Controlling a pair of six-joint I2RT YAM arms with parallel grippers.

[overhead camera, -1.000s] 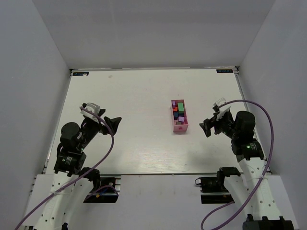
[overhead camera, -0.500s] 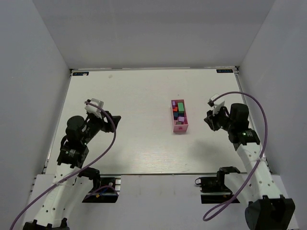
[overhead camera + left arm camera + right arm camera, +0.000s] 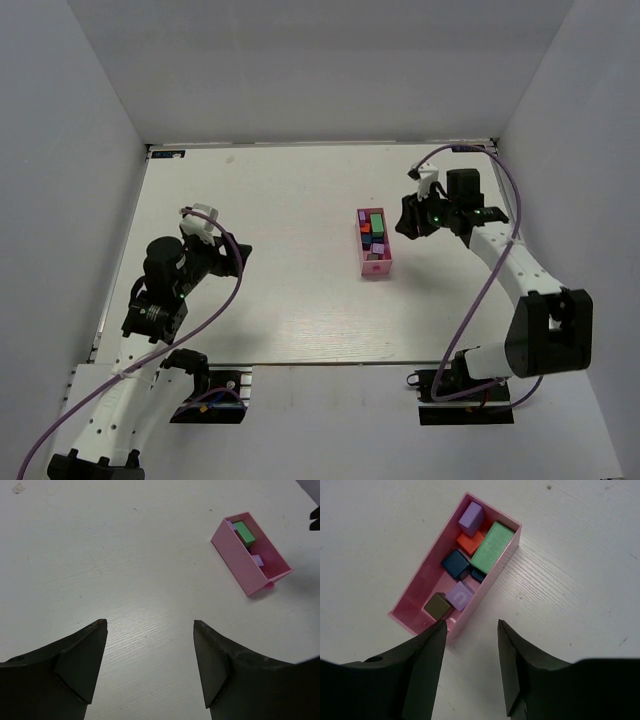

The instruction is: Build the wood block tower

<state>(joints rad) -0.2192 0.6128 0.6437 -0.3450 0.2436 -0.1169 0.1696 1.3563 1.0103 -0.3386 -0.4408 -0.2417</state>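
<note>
The wood blocks lie loose in a pink tray [image 3: 376, 269] at the table's middle right. In the right wrist view the tray [image 3: 426, 570] holds a purple block [image 3: 471, 516], an orange block [image 3: 471, 542], a long green block [image 3: 493, 547], a dark blue block [image 3: 455, 562], a purple block marked U [image 3: 459, 595] and a dark grey block [image 3: 438, 606]. My right gripper [image 3: 405, 222] [image 3: 471, 625] is open and empty, just right of the tray. My left gripper [image 3: 243, 255] [image 3: 150, 622] is open and empty, far left of the tray [image 3: 239, 562].
White walls enclose the table on the left, back and right. The right arm's purple cable [image 3: 500, 185] arcs near the right wall. The bare white tabletop [image 3: 290, 210] lies between the left gripper and the tray.
My right arm has swung from the near right side farther back and left, its gripper now close beside the tray. The left arm has shifted only slightly.
</note>
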